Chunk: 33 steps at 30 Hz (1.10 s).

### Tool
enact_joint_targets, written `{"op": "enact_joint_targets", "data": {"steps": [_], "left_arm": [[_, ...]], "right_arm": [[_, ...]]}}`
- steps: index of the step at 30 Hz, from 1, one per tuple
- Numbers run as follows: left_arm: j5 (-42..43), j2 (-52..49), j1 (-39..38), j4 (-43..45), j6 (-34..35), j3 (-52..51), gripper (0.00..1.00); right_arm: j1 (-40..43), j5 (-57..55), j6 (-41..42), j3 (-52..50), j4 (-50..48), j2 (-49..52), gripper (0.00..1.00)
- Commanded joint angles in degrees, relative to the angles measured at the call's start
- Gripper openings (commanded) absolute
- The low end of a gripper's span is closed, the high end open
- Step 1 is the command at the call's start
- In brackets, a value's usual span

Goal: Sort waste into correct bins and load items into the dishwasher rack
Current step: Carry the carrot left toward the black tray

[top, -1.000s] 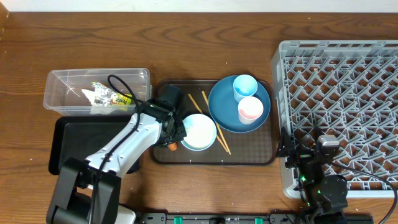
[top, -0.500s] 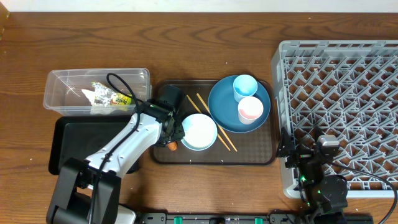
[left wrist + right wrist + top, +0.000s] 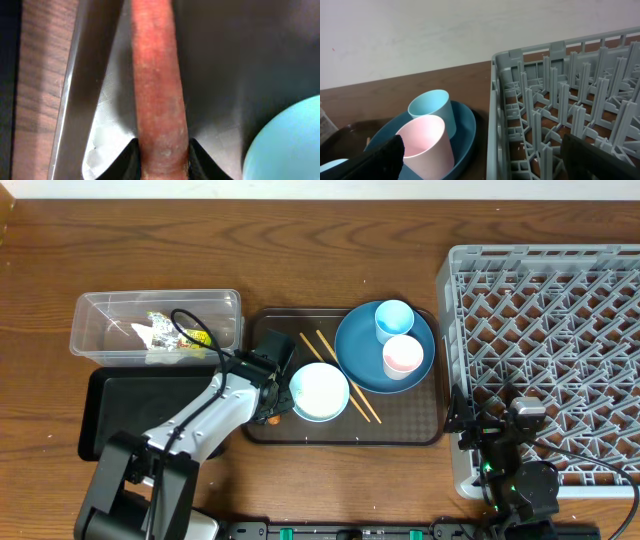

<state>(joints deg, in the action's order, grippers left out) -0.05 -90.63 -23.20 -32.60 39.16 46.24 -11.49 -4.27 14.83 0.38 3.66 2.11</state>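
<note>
Left end effector (image 3: 163, 161): clamped the carrot (image 3: 157, 85).
Right end effector (image 3: 485, 157): gaped wide, empty.
Print on snack wrapper (image 3: 176, 336): unreadable.

Left pincer (image 3: 271, 411) at carrot (image 3: 274, 419) — beside bowl (image 3: 319, 391)

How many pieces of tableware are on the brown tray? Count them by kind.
Cups: 2
Plate: 1
Bowl: 1
Chopsticks: 2
Total: 6
</note>
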Motion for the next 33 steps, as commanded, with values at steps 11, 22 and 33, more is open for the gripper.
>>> {"op": "enact_joint_targets", "data": {"steps": [11,22,33], "left_arm": [[-1.01,3.32,0.04,-1.03,-0.04,-0.26,0.15],[-1.09,18.75,2.6,-9.01,-0.04,0.22,0.15],[-2.6,24.94,18.64,-13.88,-0.07,0.17,0.15]], "right_arm": [[0.07,-0.02,-0.33,-0.07,0.22,-0.07,0.99],[0.07,0.0,-0.33,-0.07,0.22,-0.07,0.99],[0.07,-0.02,-0.33,-0.07,0.22,-0.07,0.99]]}}
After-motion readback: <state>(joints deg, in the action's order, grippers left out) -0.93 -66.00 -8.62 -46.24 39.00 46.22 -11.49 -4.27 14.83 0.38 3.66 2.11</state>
